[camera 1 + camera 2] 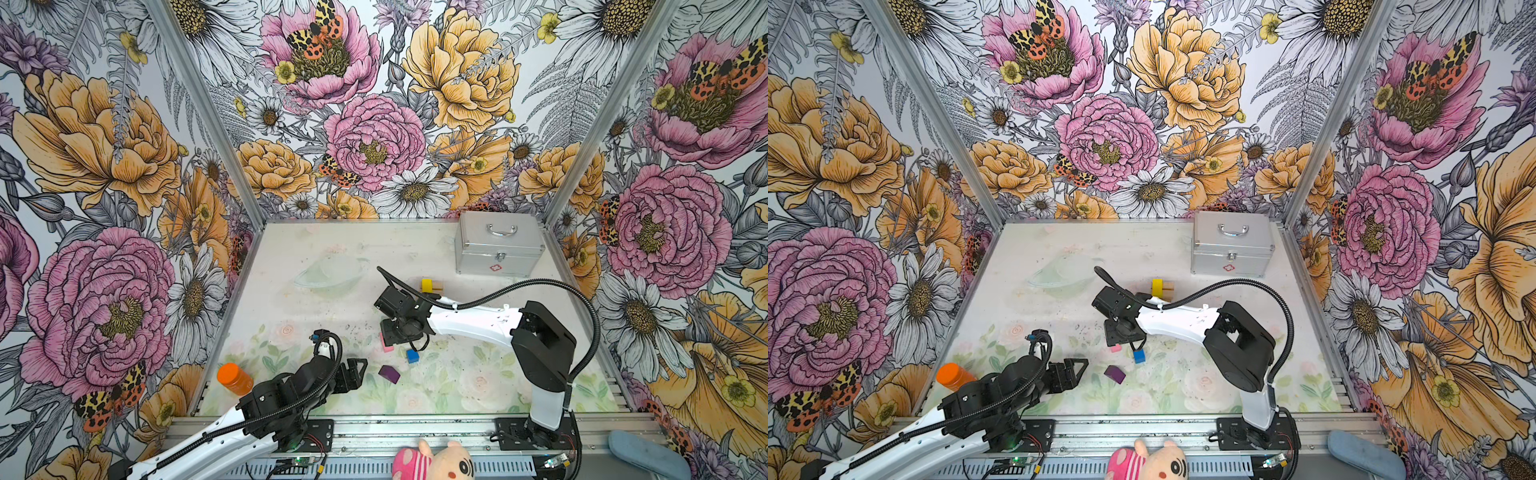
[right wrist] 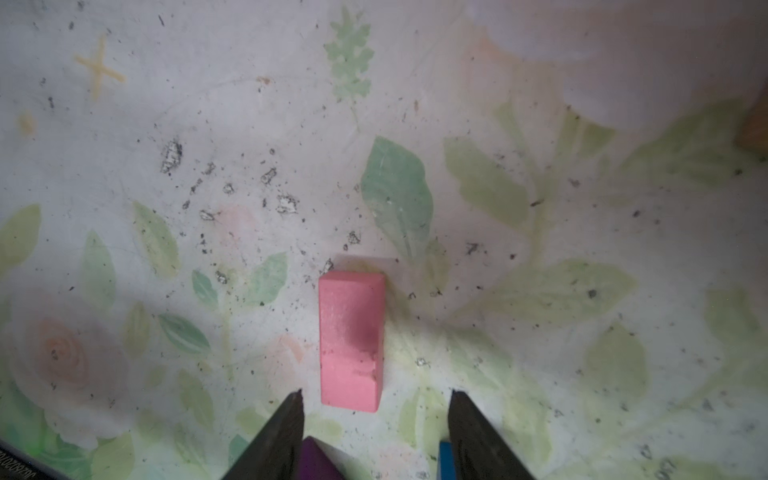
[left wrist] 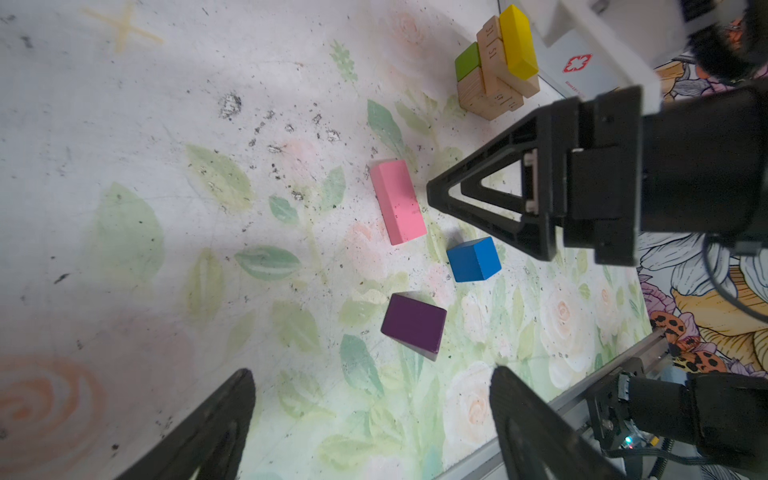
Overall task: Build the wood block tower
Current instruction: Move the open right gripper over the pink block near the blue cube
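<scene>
Near the front-left corner of the bench rests an orange-capped plastic bottle. Well to its right is the left gripper, its jaws spread wide and empty. Toward the middle, a purple painted wooden block sits nearest the front edge. A small blue wooden cube lies beyond it, then a pink wooden bar lying flat. The right gripper hangs at that bar's end, jaws parted wider than the bar and not gripping it. Farther back, right of centre, stands the tower: plain tan bars carrying a green cube and a yellow bar. A silver metal case fills the far-right corner.
</scene>
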`<state>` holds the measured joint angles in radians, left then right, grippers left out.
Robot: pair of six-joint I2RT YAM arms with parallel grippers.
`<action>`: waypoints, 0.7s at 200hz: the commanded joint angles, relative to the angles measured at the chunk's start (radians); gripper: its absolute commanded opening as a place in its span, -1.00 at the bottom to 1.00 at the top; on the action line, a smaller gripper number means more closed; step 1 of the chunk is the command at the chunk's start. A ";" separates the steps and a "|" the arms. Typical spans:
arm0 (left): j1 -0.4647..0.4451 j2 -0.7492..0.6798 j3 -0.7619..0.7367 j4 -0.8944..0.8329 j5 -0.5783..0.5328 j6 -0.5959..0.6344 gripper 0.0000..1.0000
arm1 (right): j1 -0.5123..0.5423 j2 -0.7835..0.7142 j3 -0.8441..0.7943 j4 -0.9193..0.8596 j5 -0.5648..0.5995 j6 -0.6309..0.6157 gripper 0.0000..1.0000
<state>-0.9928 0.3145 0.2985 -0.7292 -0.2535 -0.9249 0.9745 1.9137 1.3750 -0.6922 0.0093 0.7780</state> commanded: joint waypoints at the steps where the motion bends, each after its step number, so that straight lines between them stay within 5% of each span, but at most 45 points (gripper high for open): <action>1: -0.006 -0.013 0.004 -0.023 0.014 0.024 0.80 | 0.008 0.029 0.050 -0.007 0.006 0.005 0.16; 140: -0.007 -0.055 -0.002 -0.039 0.006 0.037 0.80 | 0.046 0.145 0.137 -0.091 0.058 -0.002 0.08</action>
<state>-0.9928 0.2817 0.2985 -0.7490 -0.2508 -0.9092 1.0119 2.0365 1.4769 -0.7570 0.0334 0.7769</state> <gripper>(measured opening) 0.898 0.561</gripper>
